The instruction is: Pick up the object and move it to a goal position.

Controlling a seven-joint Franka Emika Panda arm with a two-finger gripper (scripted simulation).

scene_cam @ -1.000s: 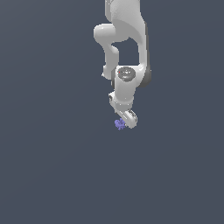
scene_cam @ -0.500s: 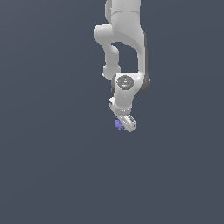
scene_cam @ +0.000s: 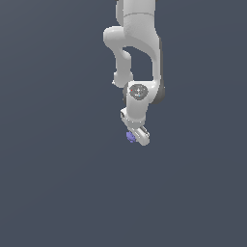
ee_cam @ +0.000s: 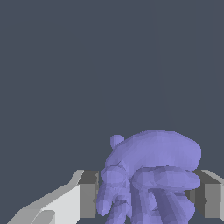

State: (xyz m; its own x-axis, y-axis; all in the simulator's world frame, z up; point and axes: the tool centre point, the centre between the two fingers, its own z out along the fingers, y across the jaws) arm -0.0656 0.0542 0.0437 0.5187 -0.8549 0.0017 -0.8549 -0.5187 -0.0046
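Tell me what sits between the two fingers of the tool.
The violet-blue object fills the gap between the tool's fingers; the wrist view shows it plainly. In the exterior view it peeks out beside the tool.

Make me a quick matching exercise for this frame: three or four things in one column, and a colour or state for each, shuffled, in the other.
Things:
1. small knobbly violet-blue lump
2. white robot arm
3. plain flat background surface
4. gripper fingers

Colour or state:
A. dark slate grey, featureless
B. one on each side of the lump, grey pads facing inward
C. violet-blue, sitting between the fingers
D. white, coming down from the top of the exterior view

Pairs: 1-C, 2-D, 3-A, 4-B
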